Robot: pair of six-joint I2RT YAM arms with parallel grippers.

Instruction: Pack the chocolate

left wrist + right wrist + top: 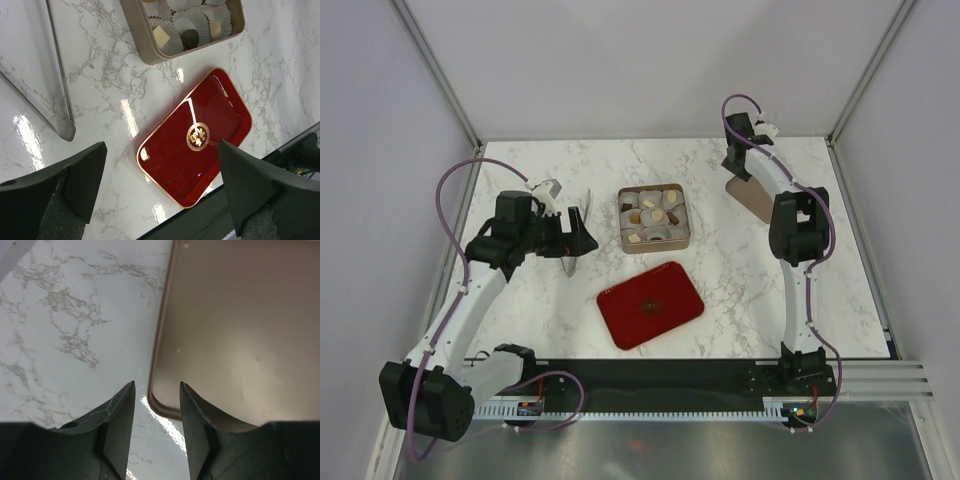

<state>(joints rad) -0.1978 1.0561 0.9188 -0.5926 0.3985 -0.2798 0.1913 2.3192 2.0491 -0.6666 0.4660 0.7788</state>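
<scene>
Chocolate seemed packed in the box, lid not yet fitted. Left gripper was released; right gripper's grasp was unclear.

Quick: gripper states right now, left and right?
Left gripper: open, empty.
Right gripper: partly open, astride a corner of the tan lid; no grip evident.

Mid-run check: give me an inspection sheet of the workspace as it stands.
Surface: marble table, no spills seen.
Job's things: chocolate sits in paper cups inside the gold tin; tin lid lies far right; red tray carries nothing.
Clutter: metal tongs lying left of the tin.
Grippers: left gripper open, empty; right gripper jaws straddle the lid's corner, grip unclear.
Cables: purple cables loop along both arms, clear of the tin.
Surroundings: plain white walls, metal frame.
</scene>
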